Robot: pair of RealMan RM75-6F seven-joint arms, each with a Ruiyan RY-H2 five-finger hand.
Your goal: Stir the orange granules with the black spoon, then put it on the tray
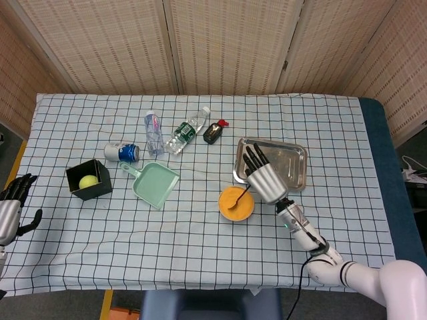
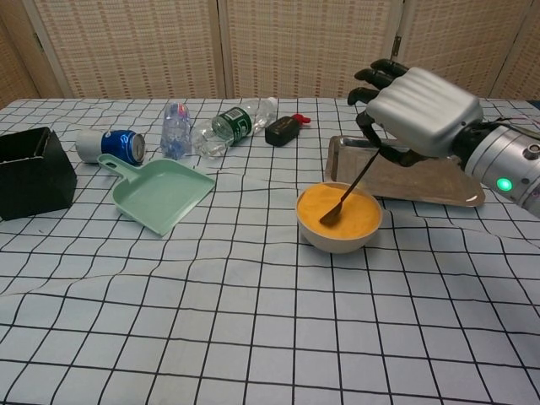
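A white bowl of orange granules stands in front of the steel tray. My right hand hovers over the bowl's far right side and grips the black spoon by its handle. The spoon slants down to the left with its head in the granules near the bowl's middle. My left hand hangs off the table's left edge, holding nothing, fingers apart.
A mint dustpan, blue can, two lying bottles and a small black object with a red tip lie across the far left. A black box holds a yellow ball.
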